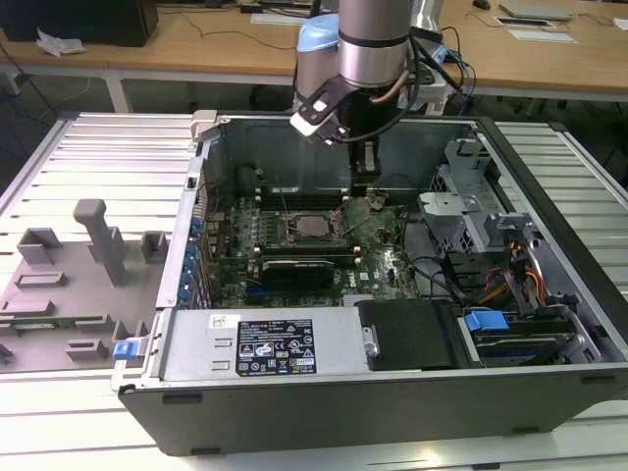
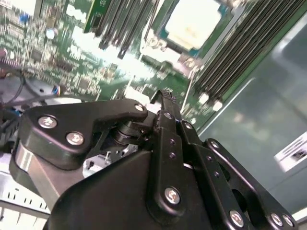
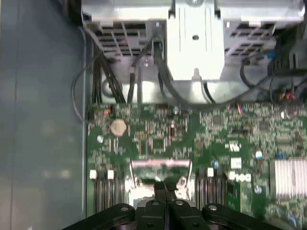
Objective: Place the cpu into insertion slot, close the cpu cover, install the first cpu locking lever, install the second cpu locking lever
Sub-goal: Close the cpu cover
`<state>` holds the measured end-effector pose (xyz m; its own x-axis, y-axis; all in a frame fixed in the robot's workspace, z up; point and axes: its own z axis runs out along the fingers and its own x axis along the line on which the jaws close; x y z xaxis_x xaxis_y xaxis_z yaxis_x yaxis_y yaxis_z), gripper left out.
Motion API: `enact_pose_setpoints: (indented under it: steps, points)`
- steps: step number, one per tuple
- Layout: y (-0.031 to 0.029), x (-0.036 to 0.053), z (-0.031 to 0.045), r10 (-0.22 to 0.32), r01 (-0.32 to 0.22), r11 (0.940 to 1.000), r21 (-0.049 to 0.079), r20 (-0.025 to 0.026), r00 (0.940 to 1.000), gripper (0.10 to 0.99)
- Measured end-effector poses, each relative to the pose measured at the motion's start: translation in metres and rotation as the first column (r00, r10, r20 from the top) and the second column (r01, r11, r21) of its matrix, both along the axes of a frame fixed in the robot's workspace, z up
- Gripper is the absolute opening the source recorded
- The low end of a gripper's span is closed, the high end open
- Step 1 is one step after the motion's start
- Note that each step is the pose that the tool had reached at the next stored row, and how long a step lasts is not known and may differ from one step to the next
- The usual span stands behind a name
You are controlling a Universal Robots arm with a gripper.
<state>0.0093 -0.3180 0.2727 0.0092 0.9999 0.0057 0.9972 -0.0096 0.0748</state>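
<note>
The cpu, a pale silvery square, lies flat in the insertion slot on the green motherboard. The cpu cover, a thin metal frame, appears to stand raised at the slot's edge on the exterior view's right. My gripper hangs just above that raised cover, its black fingers pressed together with nothing seen between them. Two thin wire levers stick up beside the slot.
A black graphics card lies in front of the slot. Long memory slots flank it. A metal drive cage with cables fills the exterior view's right, and the case walls enclose everything. Grey fixtures stand outside.
</note>
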Motion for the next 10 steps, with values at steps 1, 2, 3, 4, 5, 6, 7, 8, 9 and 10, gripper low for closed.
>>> enact_pose_setpoints:
  steps: [1,2,3,4,5,6,7,8,9,10]
  points:
    - [0.0000,0.0055,0.0000,0.000,0.000,1.0000,0.000,-0.0003,1.0000,0.106]
    - [0.0000,0.0135,-0.0001,0.000,0.000,1.0000,0.000,-0.0005,1.0000,0.106]
    - [0.0001,0.0173,-0.0001,0.000,0.000,1.0000,0.000,-0.0006,1.0000,0.106]
    - [0.0001,0.0198,-0.0001,0.000,0.000,1.0000,0.000,-0.0007,1.0000,0.106]
    - [0.0001,0.0254,-0.0001,0.000,0.000,1.0000,0.000,-0.0009,1.0000,0.106]
    - [0.0000,0.0293,0.0000,0.000,0.000,1.0000,0.000,-0.0010,1.0000,0.106]
    - [0.0001,0.0322,-0.0001,0.000,0.000,1.0000,0.000,-0.0010,1.0000,0.106]
    - [0.0000,0.0337,-0.0006,0.000,0.000,1.0000,0.000,-0.0010,1.0000,0.106]
    - [0.0000,0.0341,-0.0015,0.000,0.000,1.0000,0.000,-0.0011,1.0000,0.106]
    - [0.0000,0.0344,-0.0030,0.000,0.000,1.0000,0.000,-0.0016,1.0000,0.106]
